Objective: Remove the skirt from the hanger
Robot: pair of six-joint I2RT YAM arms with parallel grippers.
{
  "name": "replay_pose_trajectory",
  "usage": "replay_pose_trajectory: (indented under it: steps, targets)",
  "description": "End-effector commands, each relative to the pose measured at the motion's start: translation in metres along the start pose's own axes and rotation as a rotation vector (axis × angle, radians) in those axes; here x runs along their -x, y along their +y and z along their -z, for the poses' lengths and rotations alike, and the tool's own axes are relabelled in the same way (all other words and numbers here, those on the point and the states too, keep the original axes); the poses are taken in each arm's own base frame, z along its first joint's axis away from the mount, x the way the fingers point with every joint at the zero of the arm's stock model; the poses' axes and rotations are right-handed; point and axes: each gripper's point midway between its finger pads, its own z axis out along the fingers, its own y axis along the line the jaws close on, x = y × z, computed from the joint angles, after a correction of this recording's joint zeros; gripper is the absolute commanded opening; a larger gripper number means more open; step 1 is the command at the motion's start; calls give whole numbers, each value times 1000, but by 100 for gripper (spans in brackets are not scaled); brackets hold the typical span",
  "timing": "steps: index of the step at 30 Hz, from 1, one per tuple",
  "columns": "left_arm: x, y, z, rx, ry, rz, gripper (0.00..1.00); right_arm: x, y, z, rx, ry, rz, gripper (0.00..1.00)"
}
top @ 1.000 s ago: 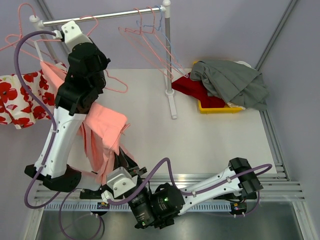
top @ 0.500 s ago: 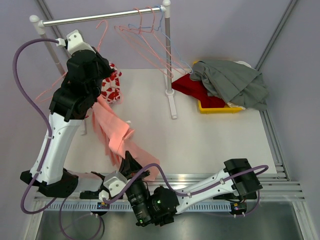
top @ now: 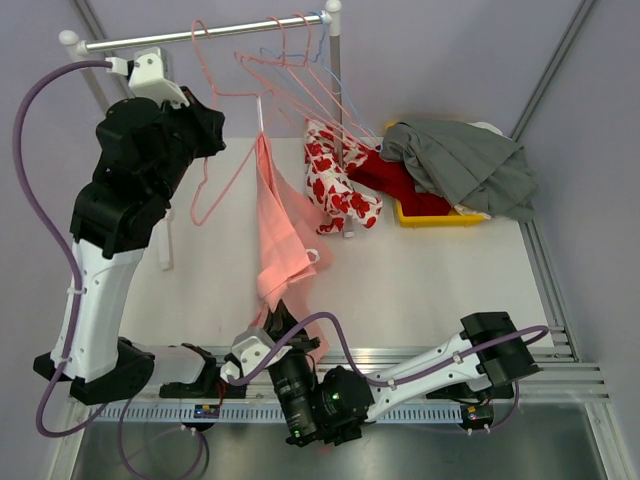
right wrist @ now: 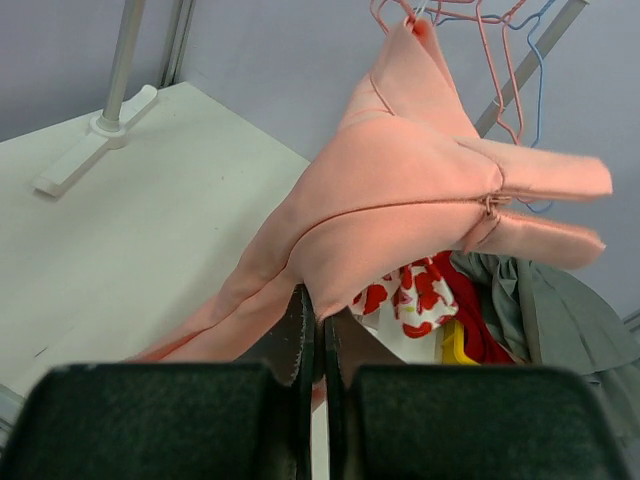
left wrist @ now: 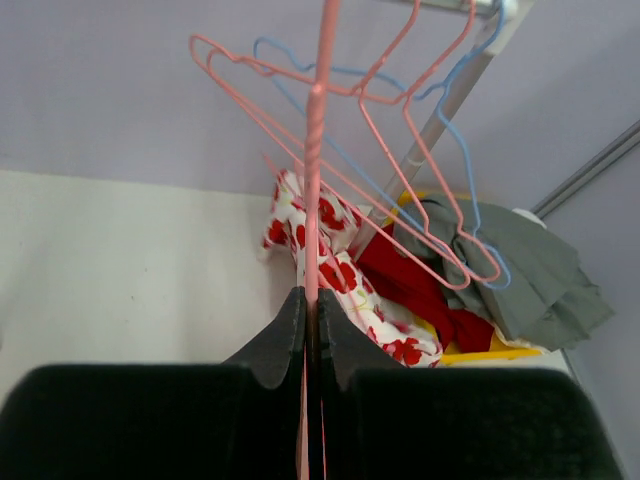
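Note:
A pink skirt (top: 280,225) hangs from a pink wire hanger (top: 213,175) over the middle of the table. My left gripper (top: 212,125) is raised near the rack and shut on the hanger's wire; the left wrist view shows the wire (left wrist: 314,150) pinched between the jaws (left wrist: 312,305). My right gripper (top: 287,318) is at the near edge and shut on the skirt's lower end. In the right wrist view the skirt (right wrist: 420,190) stretches up from the jaws (right wrist: 318,305) to the hanger.
A clothes rack rod (top: 200,32) with several hangers (top: 300,70) runs along the back, its post (top: 337,110) right of centre. A red floral garment (top: 335,185) is beside the post's base. A yellow bin (top: 440,215) holds grey clothes (top: 465,165) and red ones.
My left arm swung the hanger and skirt from the left side to the table's middle. The floral garment moved from far left to the rack post. My right gripper shifted slightly right.

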Motion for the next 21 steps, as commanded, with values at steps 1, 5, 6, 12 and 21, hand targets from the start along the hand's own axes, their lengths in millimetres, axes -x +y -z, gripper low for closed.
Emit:
replay_pose_trajectory:
  steps: [1,5,6,12,21]
  targets:
    - [82,-10,32,-62,-282,17,0,19,-30,8,-17,-29,-353,0]
    - [84,-7,31,-43,-293,7,0,12,-28,9,-19,-6,-345,0]
    - [84,-5,29,-30,-293,3,0,9,-27,9,-20,0,-339,0]
    - [84,-8,31,-37,-254,-1,0,-15,-24,15,-19,47,-314,0]
    - [-32,-10,86,-184,182,38,0,-22,-76,-39,-180,31,-305,0]
